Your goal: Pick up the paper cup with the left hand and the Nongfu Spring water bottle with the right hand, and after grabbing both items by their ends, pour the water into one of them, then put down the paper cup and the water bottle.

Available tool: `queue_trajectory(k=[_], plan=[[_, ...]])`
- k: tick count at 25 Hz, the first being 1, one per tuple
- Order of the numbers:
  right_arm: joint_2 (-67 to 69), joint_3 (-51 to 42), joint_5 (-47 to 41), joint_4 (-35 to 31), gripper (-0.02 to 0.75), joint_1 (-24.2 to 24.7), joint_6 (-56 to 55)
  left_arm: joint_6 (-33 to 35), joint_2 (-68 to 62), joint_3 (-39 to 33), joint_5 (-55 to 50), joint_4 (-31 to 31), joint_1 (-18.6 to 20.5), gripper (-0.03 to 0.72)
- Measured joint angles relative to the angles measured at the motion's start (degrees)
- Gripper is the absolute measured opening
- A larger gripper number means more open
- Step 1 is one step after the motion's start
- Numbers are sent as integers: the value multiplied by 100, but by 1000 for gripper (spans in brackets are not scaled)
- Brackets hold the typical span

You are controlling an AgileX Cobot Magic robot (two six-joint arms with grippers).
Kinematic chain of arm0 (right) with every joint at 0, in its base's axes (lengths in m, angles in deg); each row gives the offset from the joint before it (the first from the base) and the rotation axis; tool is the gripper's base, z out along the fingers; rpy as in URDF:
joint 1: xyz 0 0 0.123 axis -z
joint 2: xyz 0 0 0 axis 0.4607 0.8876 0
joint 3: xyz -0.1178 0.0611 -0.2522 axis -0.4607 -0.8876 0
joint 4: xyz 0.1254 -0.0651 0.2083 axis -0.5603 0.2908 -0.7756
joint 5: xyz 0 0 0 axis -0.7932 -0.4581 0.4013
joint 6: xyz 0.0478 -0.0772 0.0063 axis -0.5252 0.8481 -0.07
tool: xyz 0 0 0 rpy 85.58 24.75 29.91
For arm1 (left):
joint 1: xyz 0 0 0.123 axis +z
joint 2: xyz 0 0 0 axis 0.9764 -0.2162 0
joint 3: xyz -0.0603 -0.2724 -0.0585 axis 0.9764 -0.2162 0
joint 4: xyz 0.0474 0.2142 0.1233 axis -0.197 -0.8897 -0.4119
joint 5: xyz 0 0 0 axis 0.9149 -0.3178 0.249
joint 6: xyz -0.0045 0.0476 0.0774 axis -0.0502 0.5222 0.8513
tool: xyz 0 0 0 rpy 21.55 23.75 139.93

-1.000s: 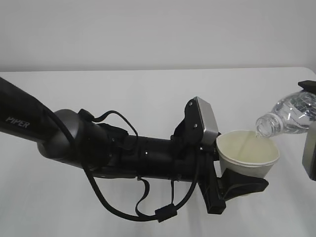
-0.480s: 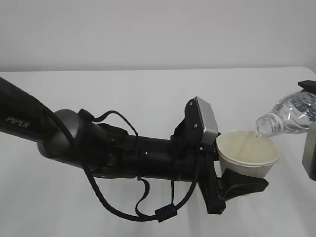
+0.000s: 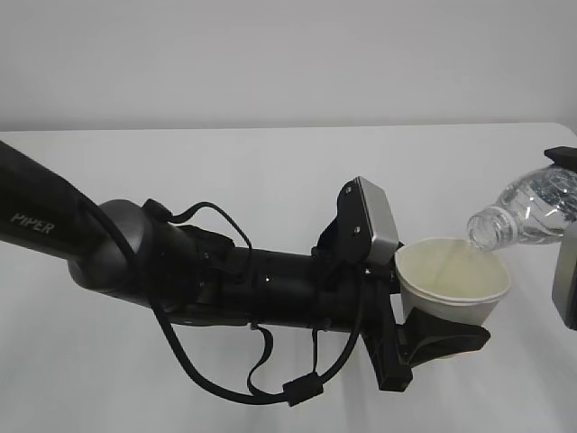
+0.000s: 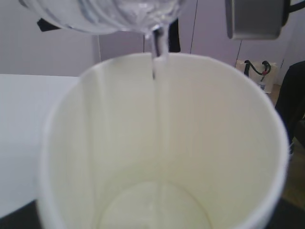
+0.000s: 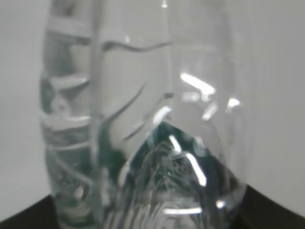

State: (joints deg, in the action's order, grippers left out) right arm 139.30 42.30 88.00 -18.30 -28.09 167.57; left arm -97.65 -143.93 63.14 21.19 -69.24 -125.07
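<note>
- Two things meet over the white table [image 3: 270, 162], right of the middle: the paper cup [image 3: 453, 286], raised and tipped a little, and the Nongfu Spring water bottle [image 3: 532, 212], leaning in from the right edge with its mouth just above the cup's far rim.
- The left hand [image 3: 431, 338] is clamped round the cup's lower end; the right hand [image 3: 566, 271] is mostly out of frame, and its grip looks to be on the bottle's base.
- A thin thread of the water [image 4: 159, 45] falls down the cup's inner wall.
- I'd hold the cup dead level and steady and tilt the bottle only slowly, so the stream lands inside the rim, not over it.
</note>
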Motion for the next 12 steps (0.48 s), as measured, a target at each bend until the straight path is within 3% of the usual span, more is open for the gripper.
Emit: queue_trajectory(k=[12], plan=[[0,0,0,0,400,0,0,0,0,0,0,0,0,463]])
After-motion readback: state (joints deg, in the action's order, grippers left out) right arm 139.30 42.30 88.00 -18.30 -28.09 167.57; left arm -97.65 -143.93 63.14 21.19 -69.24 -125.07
